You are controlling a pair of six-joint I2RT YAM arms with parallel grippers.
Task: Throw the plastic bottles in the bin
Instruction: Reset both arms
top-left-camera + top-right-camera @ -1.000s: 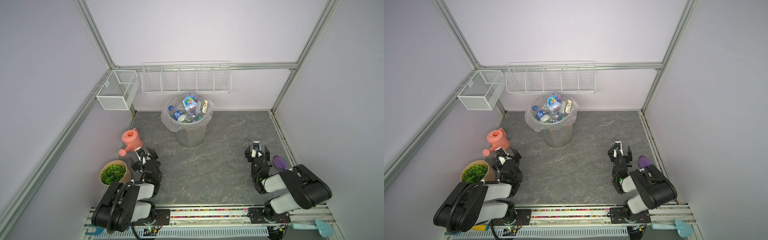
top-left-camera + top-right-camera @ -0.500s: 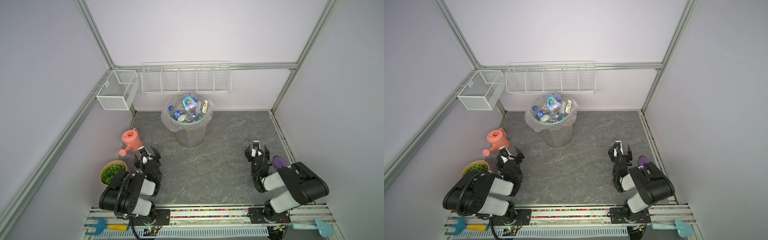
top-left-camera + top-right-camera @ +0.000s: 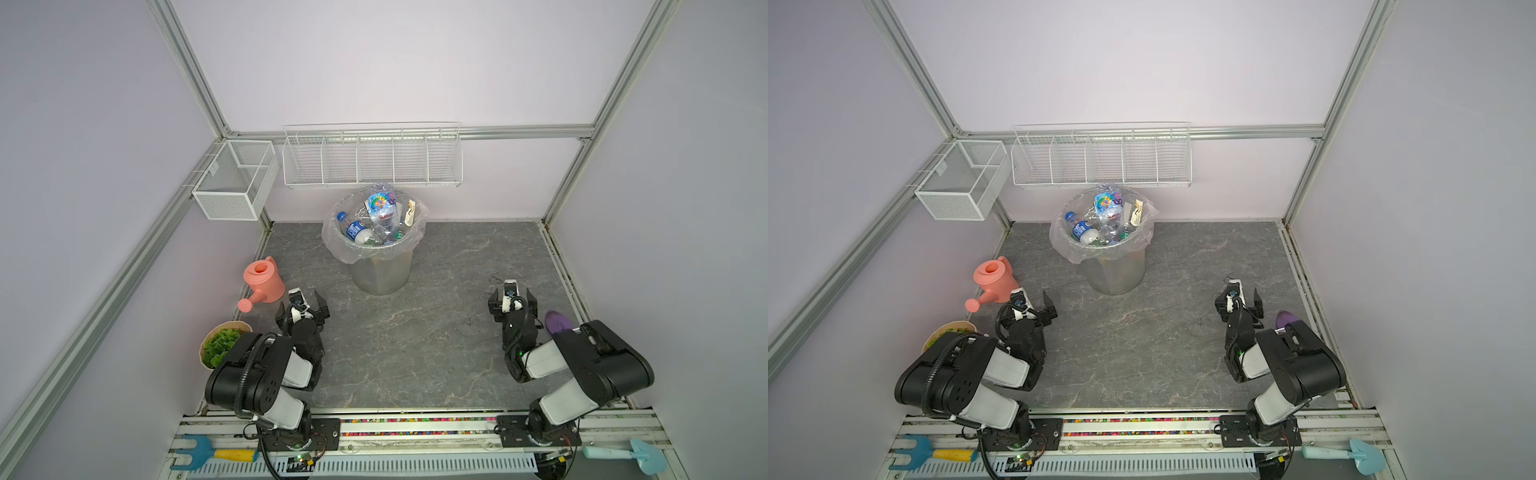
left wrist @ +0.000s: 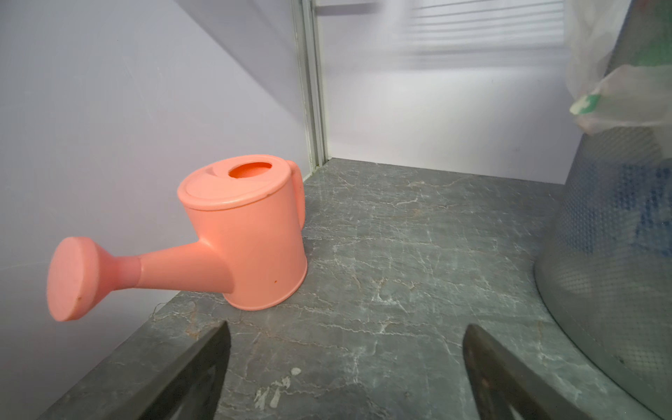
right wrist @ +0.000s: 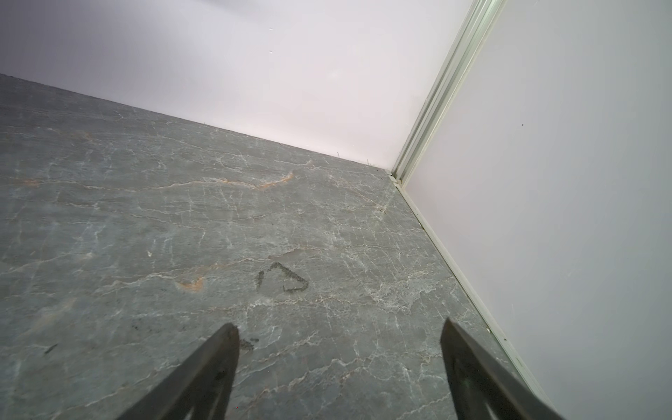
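Observation:
The bin (image 3: pixel 380 276) (image 3: pixel 1115 276) stands at the back middle of the floor, grey, with a clear bag folded over its rim. Several plastic bottles (image 3: pixel 372 222) (image 3: pixel 1100 226) are heaped inside it up to the rim. No bottle shows on the floor. My left gripper (image 3: pixel 302 306) (image 3: pixel 1030 312) hangs low at the front left, open and empty, between the watering can and the bin. In the left wrist view the bin's wall (image 4: pixel 611 272) is close beside my open left gripper (image 4: pixel 345 363). My right gripper (image 3: pixel 513 304) (image 3: pixel 1239 306) (image 5: pixel 338 363) is open over bare floor at the right.
A pink watering can (image 3: pixel 264 281) (image 4: pixel 247 232) stands by the left wall, with a potted plant (image 3: pixel 220 345) in front of it. A purple object (image 3: pixel 559 322) lies beside the right arm. Two white wire baskets (image 3: pixel 372 160) (image 3: pixel 235 180) hang on the walls. A rake (image 3: pixel 208 455) and shovel (image 3: pixel 636 455) lie by the front rail.
My left arm has shifted, uncovering the rake at the front rail, and its gripper has moved a little to the right. The right arm has barely moved.

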